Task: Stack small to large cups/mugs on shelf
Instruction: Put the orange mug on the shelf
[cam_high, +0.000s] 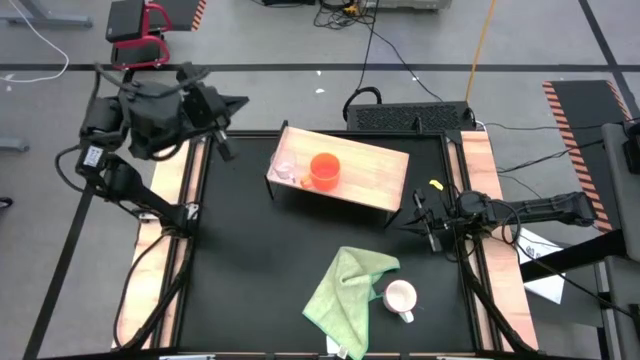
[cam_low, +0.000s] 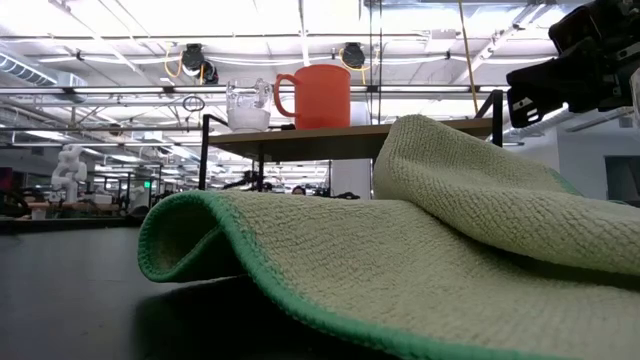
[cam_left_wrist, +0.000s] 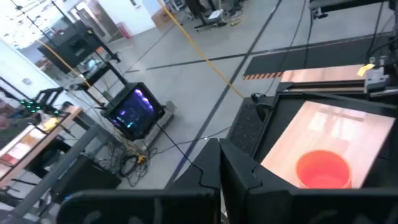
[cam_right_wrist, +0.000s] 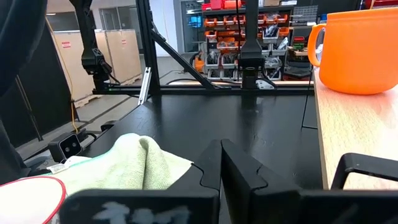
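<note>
The light-wood shelf (cam_high: 380, 165) stands at the table's far middle. On its left half stand the orange mug (cam_high: 325, 170) and, to its left, the small clear glass cup (cam_high: 285, 168); both also show in the low view, the mug (cam_low: 318, 97) and the cup (cam_low: 248, 105). The white mug (cam_high: 400, 297) stands upright on the black table near the front, beside the green cloth (cam_high: 345, 290). My left gripper (cam_high: 238, 102) is shut and empty, high up, to the far left of the shelf. My right gripper (cam_high: 414, 214) is shut and empty, low by the shelf's right end.
The green cloth lies crumpled in the near middle and fills the low view (cam_low: 430, 230). Wooden strips run along both table sides (cam_high: 485, 170). A black box (cam_high: 410, 118) sits behind the shelf. Bare black tabletop (cam_high: 250, 260) lies left of the cloth.
</note>
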